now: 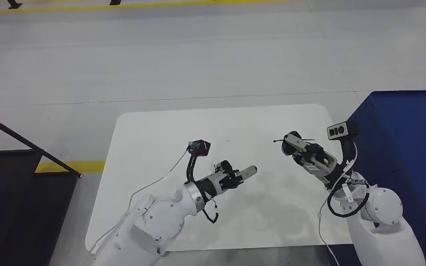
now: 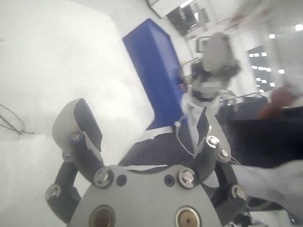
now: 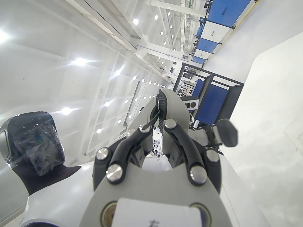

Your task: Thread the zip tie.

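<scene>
Black zip tie sat pinched in right hand, above tabletop | left hand wide, empty, near but apart from it | I judged threading not started: tail yet to enter head, pull-through left.

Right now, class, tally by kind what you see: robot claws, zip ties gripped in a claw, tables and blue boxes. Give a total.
Grey-and-black robot claws: 2 (left claw, right claw)
Thin black plastic zip tie gripped in the right claw: 1
White rounded table: 1
Tall blue box beside the table: 1
Total: 5
</scene>
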{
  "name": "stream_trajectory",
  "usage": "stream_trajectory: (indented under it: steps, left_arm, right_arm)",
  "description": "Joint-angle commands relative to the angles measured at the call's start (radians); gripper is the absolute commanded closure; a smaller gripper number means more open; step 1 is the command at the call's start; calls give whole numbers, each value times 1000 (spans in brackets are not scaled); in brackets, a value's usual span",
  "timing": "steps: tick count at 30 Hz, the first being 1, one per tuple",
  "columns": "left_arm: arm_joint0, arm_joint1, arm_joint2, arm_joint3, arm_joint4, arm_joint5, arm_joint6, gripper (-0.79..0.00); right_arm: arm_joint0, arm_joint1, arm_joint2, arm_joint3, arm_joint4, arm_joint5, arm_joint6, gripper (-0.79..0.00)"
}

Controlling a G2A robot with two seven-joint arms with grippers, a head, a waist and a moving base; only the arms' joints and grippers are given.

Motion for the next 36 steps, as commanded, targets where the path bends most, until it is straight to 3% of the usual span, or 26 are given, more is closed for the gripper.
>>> stream_trajectory:
  steps: [1,8,11,15,19,21,27,31,32,33,36]
  left_arm:
    - [-35,-5,17,18,0,32,3,-785]
    - [-31,-5,19,29,5,42,-1,-785]
    - [-39,-12,22,70,-16,199,-41,-785]
    - [-128,-36,51,105,-28,477,-94,-785]
    - [-244,-69,118,158,-35,634,-144,-785]
    - [-289,-85,147,176,-47,637,-158,-785]
    - [-289,-85,147,176,-47,637,-158,-785]
    - [-306,-90,211,210,16,577,-192,-779]
    - [-315,-97,216,221,9,571,-188,-720]
    - [-326,-105,225,241,7,570,-175,-536]
    - [-368,-138,260,305,1,609,-135,-342]
  right_arm:
    - [0,0,0,0,0,0,0,0]
    - [0,0,0,0,0,0,0,0]
    - [0,0,0,0,0,0,0,0]
    - [0,0,0,0,0,0,0,0]
    - [0,0,0,0,0,0,0,0]
    - [0,0,0,0,0,0,0,0]
    - [0,0,0,0,0,0,0,0]
    - [0,0,0,0,0,0,0,0]
    - [0,0,0,0,0,0,0,0]
    - [0,0,0,0,0,0,0,0]
    - [0,0,0,0,0,0,0,0]
